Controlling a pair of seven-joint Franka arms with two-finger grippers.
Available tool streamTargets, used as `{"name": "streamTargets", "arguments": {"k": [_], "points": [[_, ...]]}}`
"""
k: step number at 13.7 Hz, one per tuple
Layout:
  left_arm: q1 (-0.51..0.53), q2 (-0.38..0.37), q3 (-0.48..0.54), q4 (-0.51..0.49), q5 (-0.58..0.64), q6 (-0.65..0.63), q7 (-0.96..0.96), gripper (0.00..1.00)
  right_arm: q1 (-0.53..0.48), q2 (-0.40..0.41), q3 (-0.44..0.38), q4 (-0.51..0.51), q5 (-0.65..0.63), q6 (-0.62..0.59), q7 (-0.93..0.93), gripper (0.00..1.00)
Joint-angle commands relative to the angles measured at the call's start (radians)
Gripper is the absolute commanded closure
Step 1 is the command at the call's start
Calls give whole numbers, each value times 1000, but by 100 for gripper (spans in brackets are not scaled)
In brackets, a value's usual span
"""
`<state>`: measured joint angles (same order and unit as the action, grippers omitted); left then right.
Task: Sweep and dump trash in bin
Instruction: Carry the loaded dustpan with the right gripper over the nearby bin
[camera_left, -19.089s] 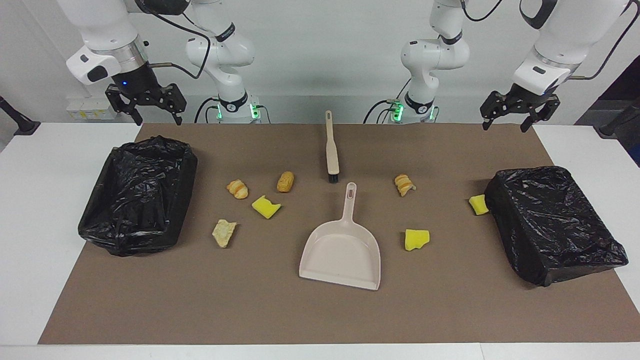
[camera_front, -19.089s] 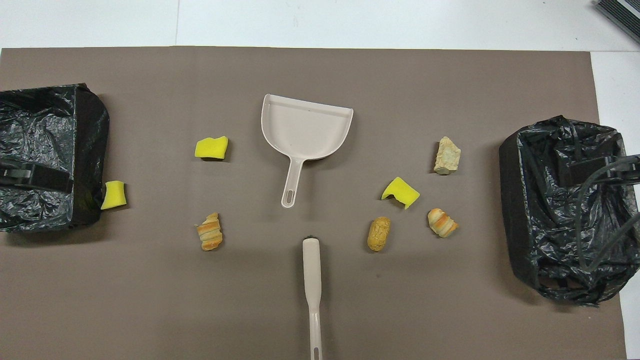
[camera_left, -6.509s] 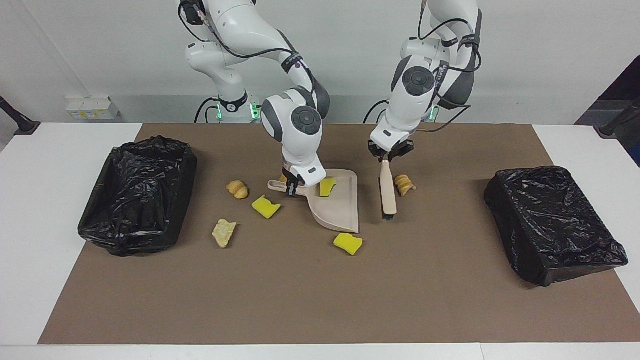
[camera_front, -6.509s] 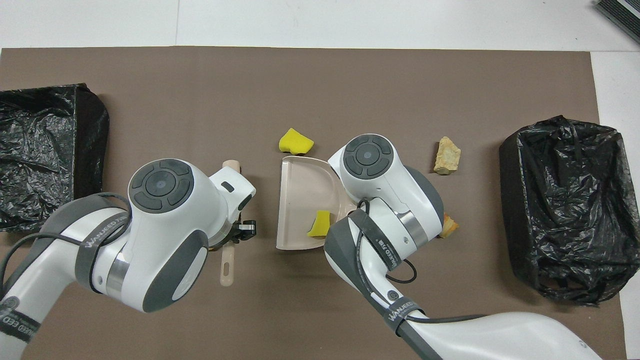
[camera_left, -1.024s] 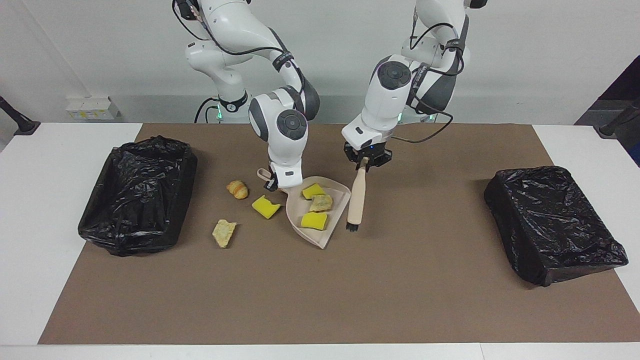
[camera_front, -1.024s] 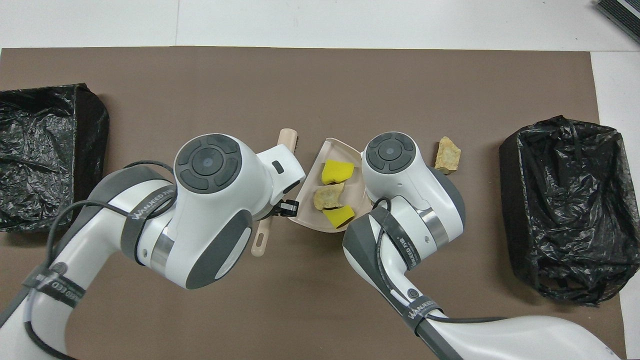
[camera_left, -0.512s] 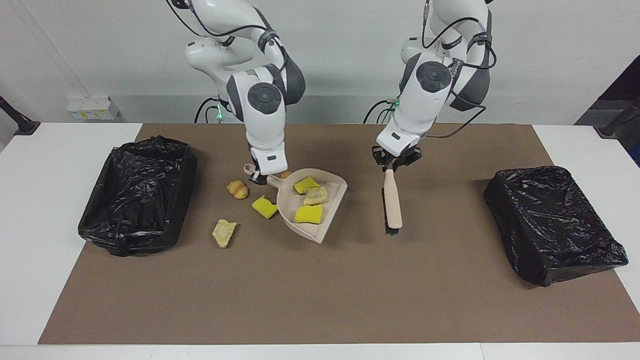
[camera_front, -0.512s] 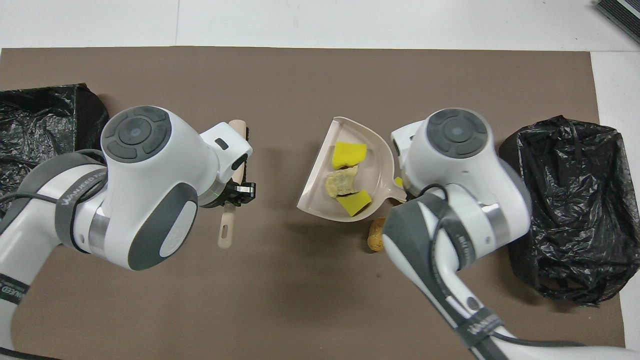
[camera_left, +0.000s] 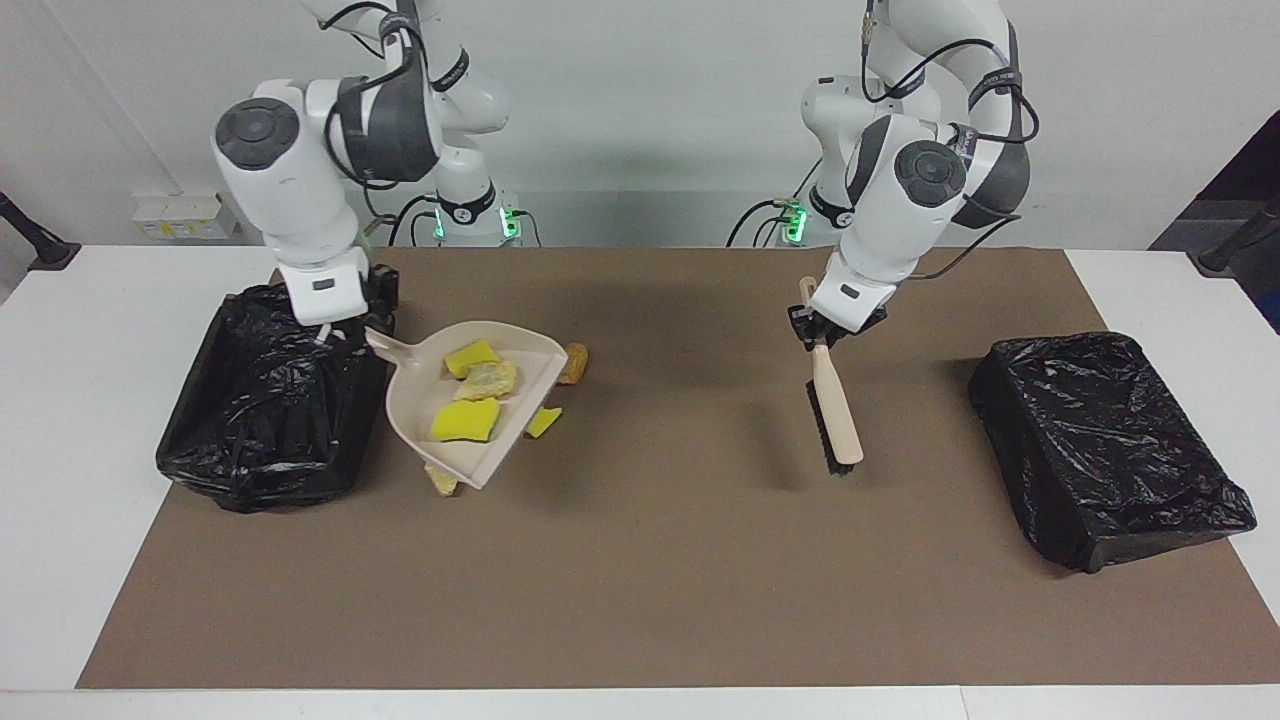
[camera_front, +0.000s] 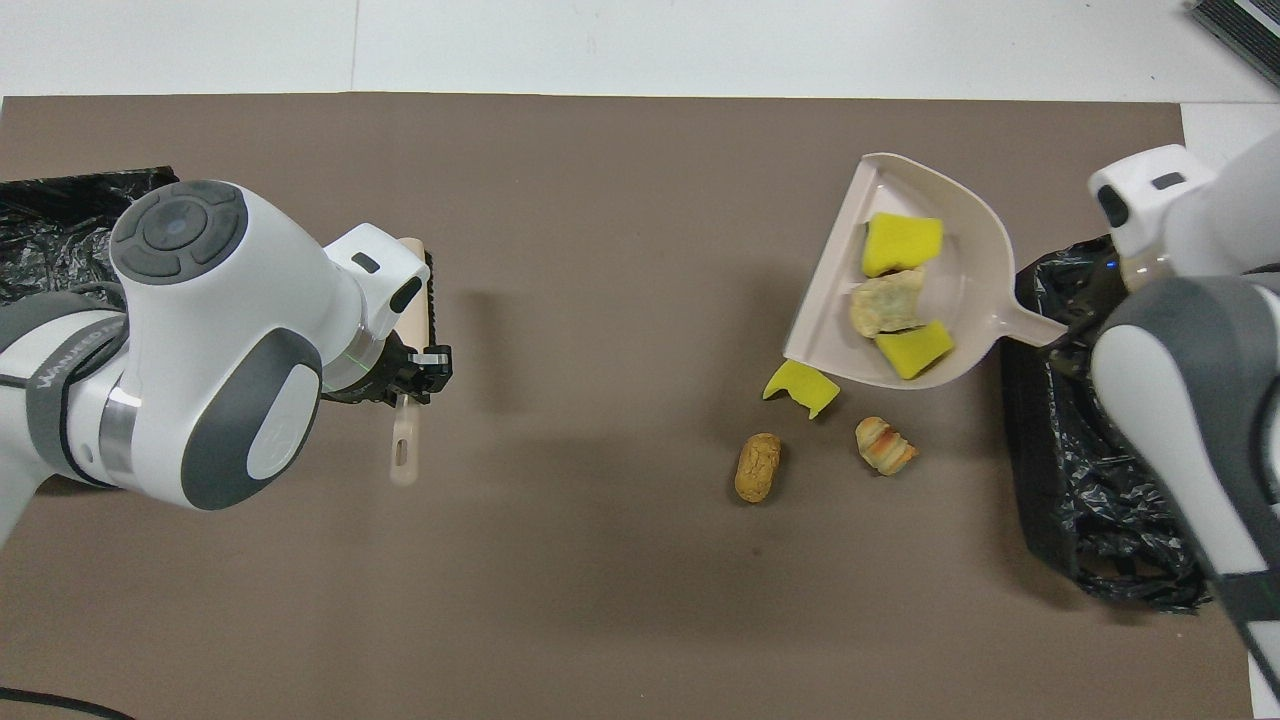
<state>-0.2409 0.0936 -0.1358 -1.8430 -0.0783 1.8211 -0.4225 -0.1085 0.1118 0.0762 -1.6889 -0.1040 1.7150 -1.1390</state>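
My right gripper (camera_left: 345, 335) is shut on the handle of the beige dustpan (camera_left: 470, 400) and holds it raised beside the black-lined bin (camera_left: 270, 400) at the right arm's end. In the pan (camera_front: 960, 290) lie two yellow sponge chunks (camera_front: 900, 243) and a tan pastry piece (camera_front: 885, 305). On the mat near the pan are a yellow sponge (camera_front: 800, 385), a brown bread piece (camera_front: 757, 467), a croissant (camera_front: 884, 444) and a tan scrap (camera_left: 440, 483). My left gripper (camera_left: 825, 330) is shut on the beige brush (camera_left: 835, 410), bristles down over the mat.
A second black-lined bin (camera_left: 1100, 440) sits at the left arm's end of the table. The brown mat (camera_left: 640, 580) covers the table's middle, with white table (camera_left: 60, 500) at both ends.
My right arm has lifted the loaded dustpan and carried it toward the bin at its end. My left arm has drawn the brush a little toward its own end.
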Motion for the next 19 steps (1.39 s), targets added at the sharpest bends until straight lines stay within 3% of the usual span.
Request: {"name": "streamTargets", "arguments": {"k": [1,3,6,8,11,19], "points": [[8,-14,-10,-12,11,-14,-18,100,-141,34,13,54,-113,-3,-180,100],[6,-14,-10,-15,11,-14,-18,100,-226,40,13,49,-221,111,-278,100],[6,-15,-10,-16,11,-13,-18,100,-309,48,13,38,-324,162,-356,100],[6,-14,-10,-18,11,-8,-18,100,-316,40,14,-30,-501,208,-381,100],[5,-14,-10,-21,11,-5,-18,100,-312,12,19,-98,-633,268,-453,100],[5,-14,-10,-22,11,-6,-18,100,-287,-20,20,-166,-663,295,-539,100]]}}
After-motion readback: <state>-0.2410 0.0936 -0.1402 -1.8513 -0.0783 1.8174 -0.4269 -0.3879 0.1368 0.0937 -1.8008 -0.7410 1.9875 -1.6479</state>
